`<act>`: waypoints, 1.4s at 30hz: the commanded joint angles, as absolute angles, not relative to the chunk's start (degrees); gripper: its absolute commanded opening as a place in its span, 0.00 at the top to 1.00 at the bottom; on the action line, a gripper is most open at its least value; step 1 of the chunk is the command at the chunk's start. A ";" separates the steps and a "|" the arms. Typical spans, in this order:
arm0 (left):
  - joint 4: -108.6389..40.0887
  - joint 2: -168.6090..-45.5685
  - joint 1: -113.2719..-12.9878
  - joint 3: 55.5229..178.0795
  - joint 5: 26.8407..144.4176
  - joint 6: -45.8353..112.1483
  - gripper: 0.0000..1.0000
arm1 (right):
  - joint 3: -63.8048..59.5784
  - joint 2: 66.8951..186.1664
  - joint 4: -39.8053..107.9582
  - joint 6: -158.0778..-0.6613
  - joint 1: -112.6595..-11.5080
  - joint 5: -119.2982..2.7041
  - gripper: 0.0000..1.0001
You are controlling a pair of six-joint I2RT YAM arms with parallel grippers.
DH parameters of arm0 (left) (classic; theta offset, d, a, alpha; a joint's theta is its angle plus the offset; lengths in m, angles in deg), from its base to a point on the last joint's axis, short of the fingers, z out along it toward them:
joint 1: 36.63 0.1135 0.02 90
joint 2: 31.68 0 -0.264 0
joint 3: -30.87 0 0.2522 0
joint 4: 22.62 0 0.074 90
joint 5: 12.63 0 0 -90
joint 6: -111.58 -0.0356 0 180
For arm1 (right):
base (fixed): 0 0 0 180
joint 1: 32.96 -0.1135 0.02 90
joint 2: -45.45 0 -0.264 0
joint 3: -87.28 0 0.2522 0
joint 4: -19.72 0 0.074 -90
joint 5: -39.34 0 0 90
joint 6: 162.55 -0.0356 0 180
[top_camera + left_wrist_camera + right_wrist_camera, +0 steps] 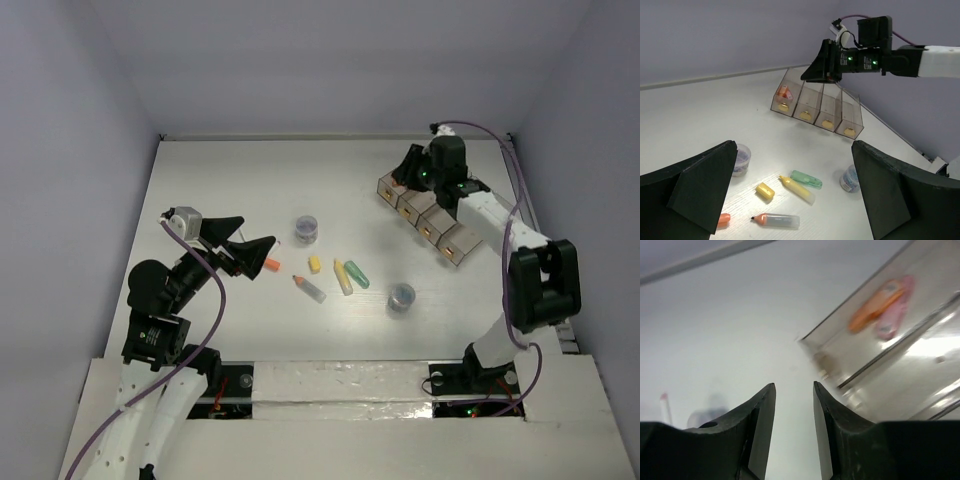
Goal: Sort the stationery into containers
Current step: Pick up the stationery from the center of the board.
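The right gripper point(793, 386) is held above the bins point(815, 103), jaws narrowly parted and empty; the left gripper point(794, 145) is spread wide.

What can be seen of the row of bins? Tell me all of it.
The bins are four narrow smoky-clear plastic troughs joined in a staggered row, standing flat on the table, far right. Only the end bin shows contents: an orange piece and a pink piece. The right pincer hangs above that end, not touching.
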State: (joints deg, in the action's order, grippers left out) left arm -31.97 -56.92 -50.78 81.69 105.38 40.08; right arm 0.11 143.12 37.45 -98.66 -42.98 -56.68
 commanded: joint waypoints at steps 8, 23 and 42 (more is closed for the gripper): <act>-29.88 -55.85 -50.96 82.34 105.58 39.77 0.01 | 15.77 131.15 48.50 -88.38 -64.85 -57.43 0.55; -29.96 -56.38 -50.96 82.34 105.49 39.77 0.01 | 19.12 135.79 55.72 -85.13 -74.79 -49.79 0.43; -30.05 -56.38 -50.43 82.42 105.76 39.68 0.01 | 13.32 144.15 54.22 -83.80 -76.11 -45.91 0.44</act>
